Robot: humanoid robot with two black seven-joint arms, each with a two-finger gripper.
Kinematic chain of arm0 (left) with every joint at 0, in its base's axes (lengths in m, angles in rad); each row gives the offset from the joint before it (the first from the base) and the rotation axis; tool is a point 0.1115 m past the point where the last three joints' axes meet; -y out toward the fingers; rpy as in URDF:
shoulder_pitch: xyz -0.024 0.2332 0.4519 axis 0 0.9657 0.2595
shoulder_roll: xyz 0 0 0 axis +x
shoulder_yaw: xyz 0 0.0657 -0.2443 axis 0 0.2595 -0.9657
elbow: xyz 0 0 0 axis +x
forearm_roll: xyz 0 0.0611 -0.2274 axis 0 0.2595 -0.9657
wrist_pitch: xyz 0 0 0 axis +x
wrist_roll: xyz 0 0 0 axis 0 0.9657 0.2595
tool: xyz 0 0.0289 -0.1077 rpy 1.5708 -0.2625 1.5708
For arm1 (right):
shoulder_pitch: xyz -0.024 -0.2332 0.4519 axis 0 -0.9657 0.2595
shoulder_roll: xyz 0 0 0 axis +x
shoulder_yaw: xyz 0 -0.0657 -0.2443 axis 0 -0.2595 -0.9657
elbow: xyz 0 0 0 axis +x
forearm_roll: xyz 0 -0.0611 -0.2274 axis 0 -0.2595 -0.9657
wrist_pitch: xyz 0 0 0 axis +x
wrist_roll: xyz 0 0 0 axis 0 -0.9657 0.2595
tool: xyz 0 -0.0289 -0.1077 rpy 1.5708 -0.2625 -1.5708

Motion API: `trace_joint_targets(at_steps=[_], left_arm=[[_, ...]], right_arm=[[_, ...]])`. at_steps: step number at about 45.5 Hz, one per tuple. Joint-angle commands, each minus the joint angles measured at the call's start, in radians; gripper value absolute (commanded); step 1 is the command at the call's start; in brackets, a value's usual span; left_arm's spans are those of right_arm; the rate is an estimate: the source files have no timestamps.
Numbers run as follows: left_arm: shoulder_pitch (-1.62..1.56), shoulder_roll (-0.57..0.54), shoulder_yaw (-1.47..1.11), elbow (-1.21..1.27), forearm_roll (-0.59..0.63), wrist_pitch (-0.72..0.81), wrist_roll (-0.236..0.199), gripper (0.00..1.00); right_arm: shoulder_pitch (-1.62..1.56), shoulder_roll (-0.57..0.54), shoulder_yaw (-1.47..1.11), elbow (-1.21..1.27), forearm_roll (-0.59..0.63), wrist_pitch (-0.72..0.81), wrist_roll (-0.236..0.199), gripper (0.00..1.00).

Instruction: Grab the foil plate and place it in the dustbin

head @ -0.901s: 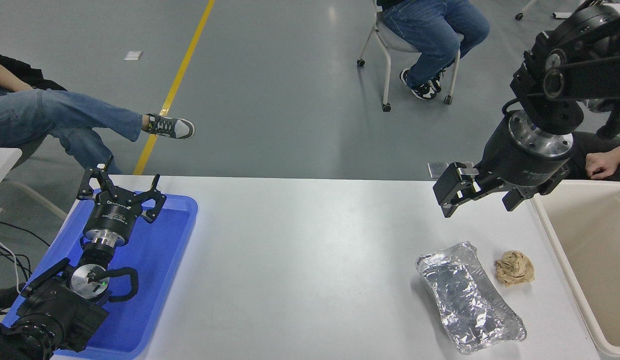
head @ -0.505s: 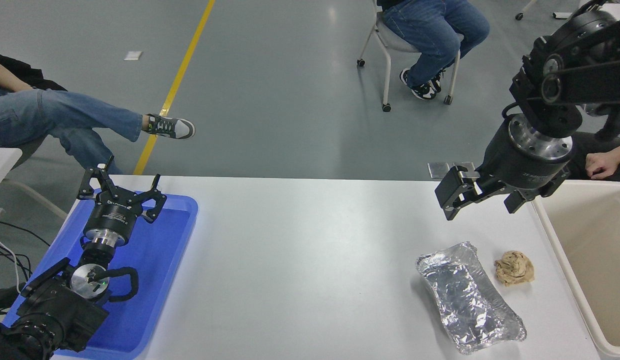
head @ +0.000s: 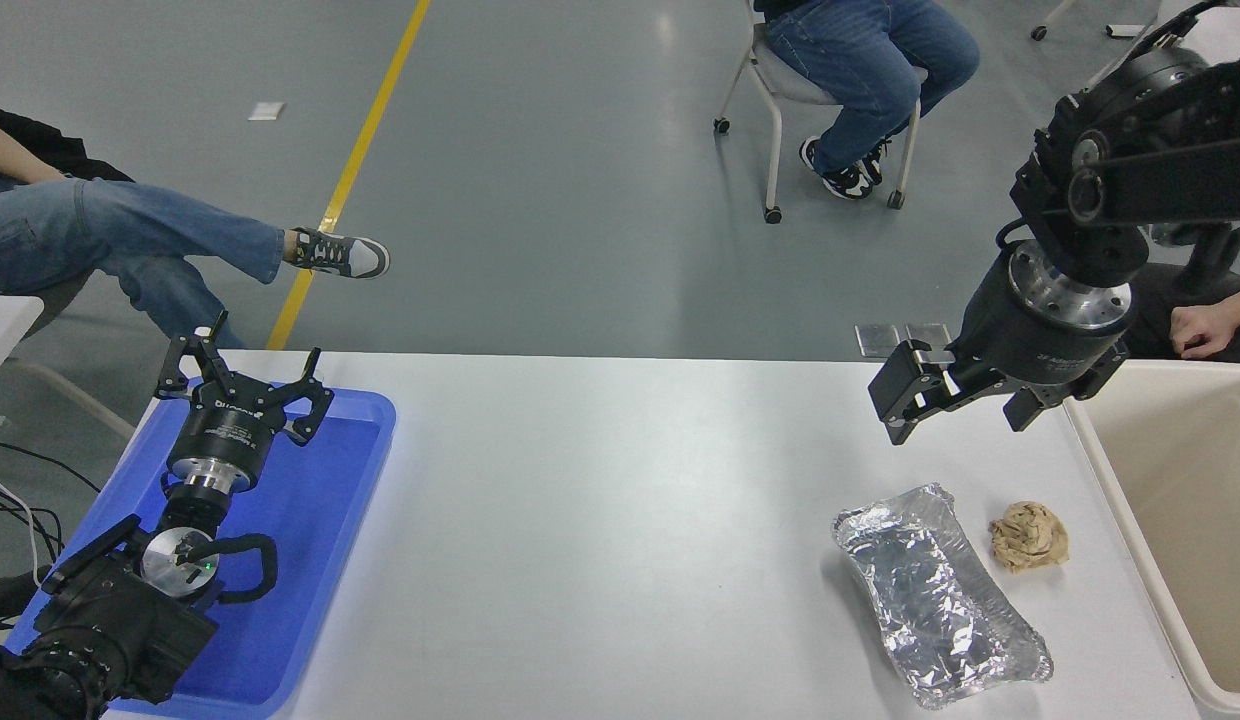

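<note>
The oblong crinkled aluminium-foil plate (head: 937, 596) is shiny silver, with pale glints across its creases. The small crumpled paper ball (head: 1028, 537) is tan with darker brown folds. The large plastic dustbin tub (head: 1120, 497) is plain cream-beige. The table top (head: 600, 540) is plain white. The shallow plastic tray (head: 310, 560) is bright blue. The left gripper (head: 242, 385) and right gripper (head: 965, 405) are black, each behind a bare silver metal wrist ring. The floor (head: 560, 200) is grey, crossed by one yellow line (head: 355, 165).
</note>
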Motion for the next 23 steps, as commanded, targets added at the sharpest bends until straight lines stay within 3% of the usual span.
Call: trace_joint_targets(at_steps=[1, 23], left_arm=[[0.0, 0.0, 0.0, -0.002, 0.0, 0.0, 0.001, 1.0], [0.0, 0.0, 0.0, 0.001, 0.0, 0.0, -0.001, 1.0]], right_arm=[[-0.01, -0.051, -0.001, -0.003, -0.051, -0.008, 0.0, 1.0], [-0.217, -0.255, 0.065, -0.046, -0.287, -0.063, 0.004, 1.0]])
